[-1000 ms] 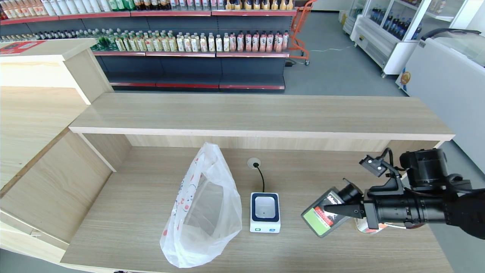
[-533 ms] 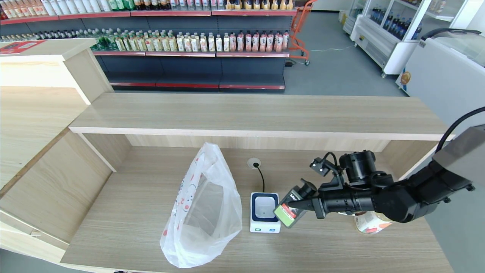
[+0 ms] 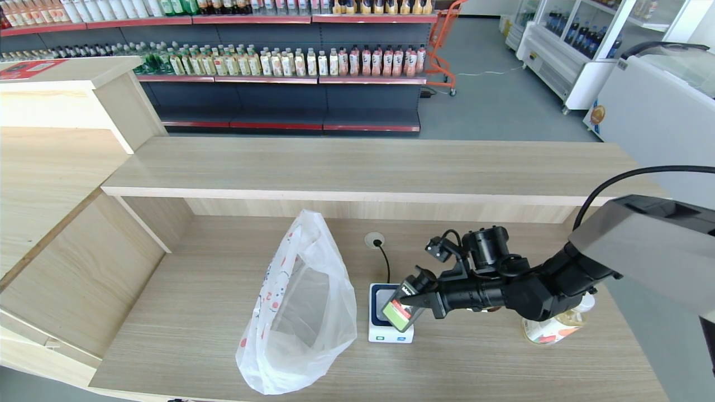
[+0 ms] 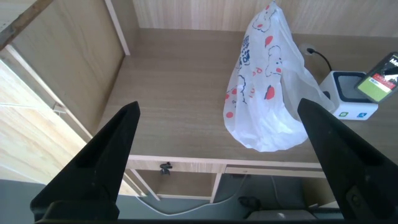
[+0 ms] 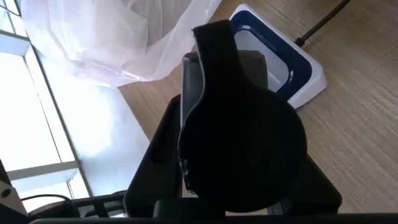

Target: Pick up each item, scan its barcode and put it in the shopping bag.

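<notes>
Right fingers (image 3: 418, 300) clamp flat rectangular packet (image 3: 400, 311) over boxy scanner (image 3: 390, 336).

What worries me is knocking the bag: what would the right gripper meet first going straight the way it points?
Likely the shopping bag: the right gripper, shut on a packet above the scanner, points toward it. Height is unclear, so it might clip the scanner first.

Packet (image 3: 400, 313) above scanner (image 3: 391, 336), shopping bag (image 3: 296, 312) at left.
</notes>
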Controlling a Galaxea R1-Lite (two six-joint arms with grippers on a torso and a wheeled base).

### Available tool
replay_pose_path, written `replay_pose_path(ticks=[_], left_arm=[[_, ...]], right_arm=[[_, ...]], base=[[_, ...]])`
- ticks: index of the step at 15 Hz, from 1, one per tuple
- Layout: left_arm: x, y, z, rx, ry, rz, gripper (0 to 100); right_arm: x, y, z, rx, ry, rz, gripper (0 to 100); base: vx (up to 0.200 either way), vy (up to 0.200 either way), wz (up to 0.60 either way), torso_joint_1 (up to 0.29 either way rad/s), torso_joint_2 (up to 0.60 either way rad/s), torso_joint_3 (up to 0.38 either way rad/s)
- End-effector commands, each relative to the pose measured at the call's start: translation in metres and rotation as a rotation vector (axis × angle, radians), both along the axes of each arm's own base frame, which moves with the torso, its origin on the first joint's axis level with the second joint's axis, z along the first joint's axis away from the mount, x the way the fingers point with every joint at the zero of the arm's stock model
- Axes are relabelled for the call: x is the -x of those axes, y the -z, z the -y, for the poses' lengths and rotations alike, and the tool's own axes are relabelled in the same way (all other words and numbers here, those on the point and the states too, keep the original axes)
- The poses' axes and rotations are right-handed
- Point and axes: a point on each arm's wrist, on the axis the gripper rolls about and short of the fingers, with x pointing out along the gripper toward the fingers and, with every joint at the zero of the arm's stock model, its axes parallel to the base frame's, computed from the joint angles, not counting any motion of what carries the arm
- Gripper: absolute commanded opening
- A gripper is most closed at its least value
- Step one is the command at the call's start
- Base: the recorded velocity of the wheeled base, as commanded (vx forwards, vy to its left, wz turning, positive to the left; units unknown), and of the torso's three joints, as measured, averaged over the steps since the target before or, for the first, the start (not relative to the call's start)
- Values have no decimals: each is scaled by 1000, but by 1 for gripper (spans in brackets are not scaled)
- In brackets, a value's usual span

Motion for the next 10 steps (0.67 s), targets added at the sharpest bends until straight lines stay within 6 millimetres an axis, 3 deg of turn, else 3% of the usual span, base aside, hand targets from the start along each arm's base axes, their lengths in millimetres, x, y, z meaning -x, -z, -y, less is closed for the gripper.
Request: replay_pose_path(ticks=[1, 5, 10], left_arm=[[0, 0, 0, 0, 0, 1, 100], [0, 0, 0, 0, 0, 1, 100], [0, 0, 0, 0, 0, 1, 100]], right_arm=[[-10, 8, -11, -1, -10, 8, 0], [-19, 12, -24, -9, -28, 34, 0], [-17, 7, -17, -14, -11, 45, 0]], base=[[0, 0, 0, 0, 0, 0], [0, 0, 0, 0, 0, 0], [0, 0, 0, 0, 0, 0]])
